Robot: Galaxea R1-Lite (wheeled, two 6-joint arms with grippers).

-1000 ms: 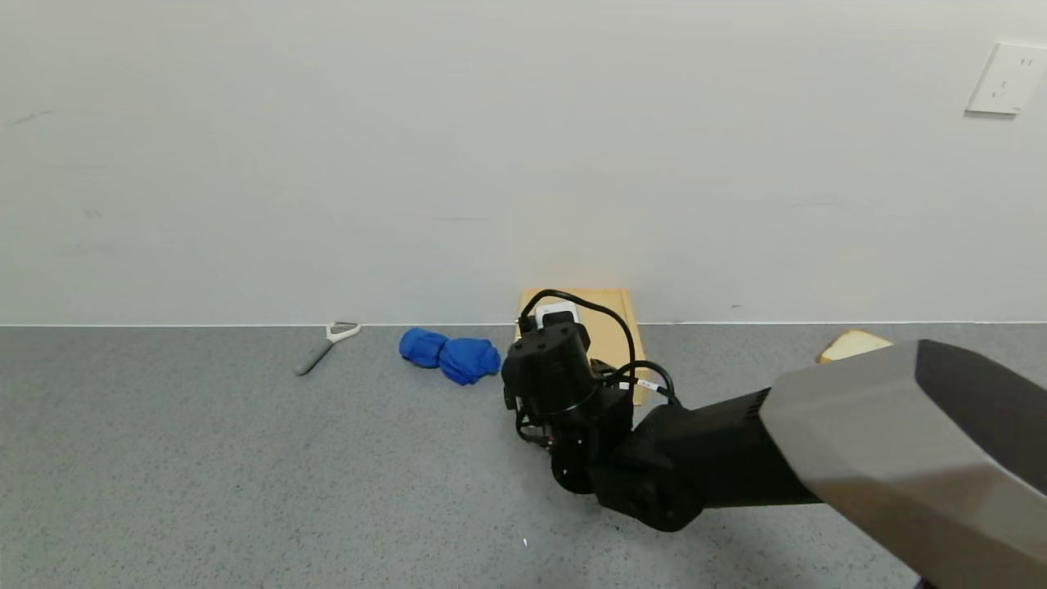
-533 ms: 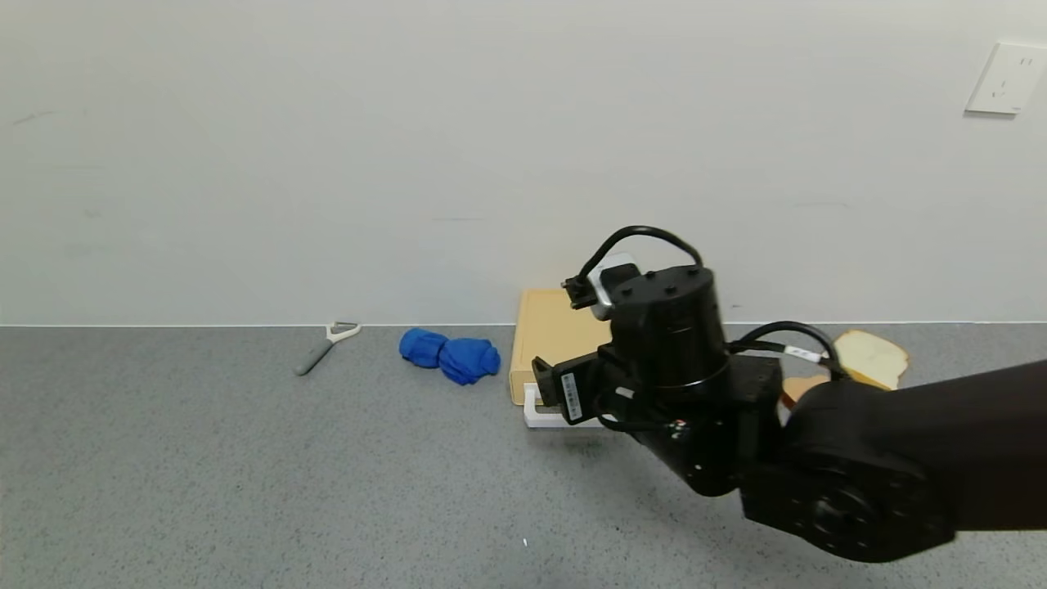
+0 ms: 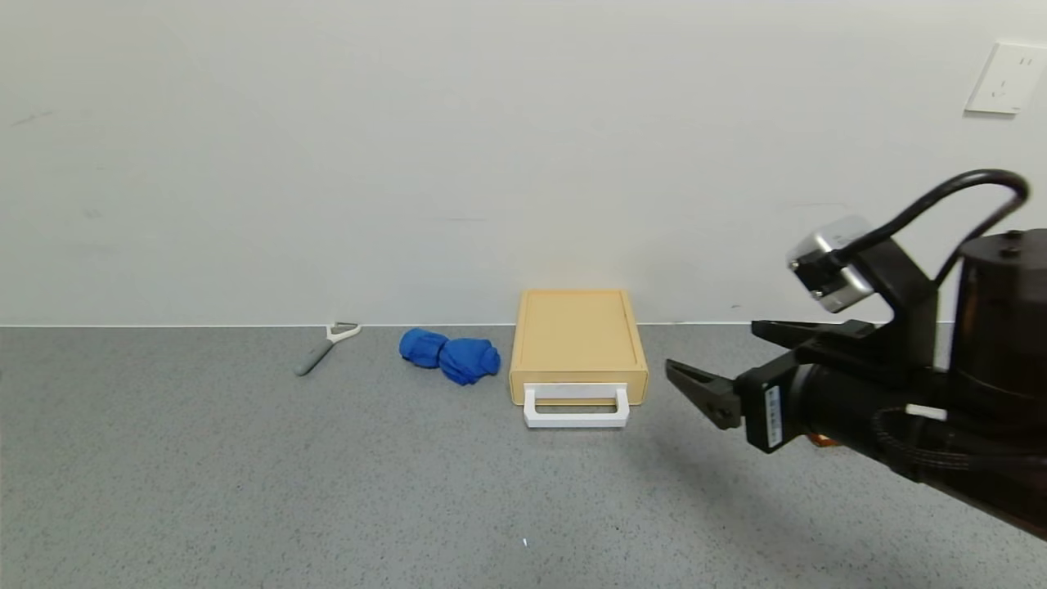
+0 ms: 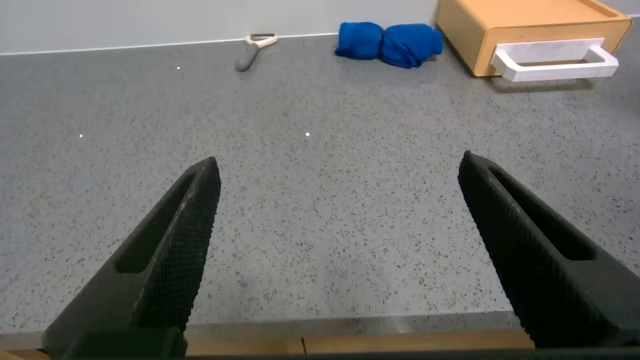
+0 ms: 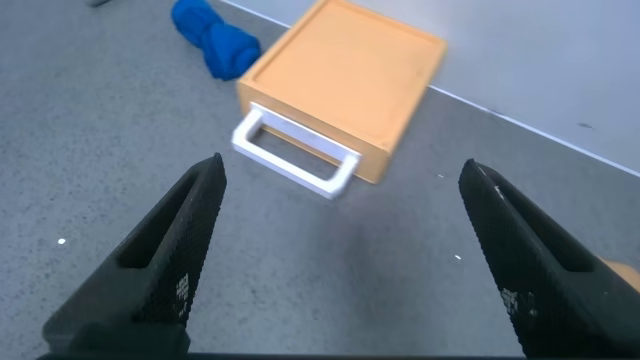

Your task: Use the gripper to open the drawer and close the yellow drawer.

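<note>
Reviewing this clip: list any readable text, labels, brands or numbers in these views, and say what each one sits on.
No text can be read in any view.
White barcode label on the right gripper: markings too small to read.
Small white tag on the cable behind that gripper: nothing legible.
Drawer, blue cloth, peeler and wall socket: no lettering visible.

Bare lab bench: grey speckled counter (image 3: 245, 491); white wall (image 3: 409, 147)
</note>
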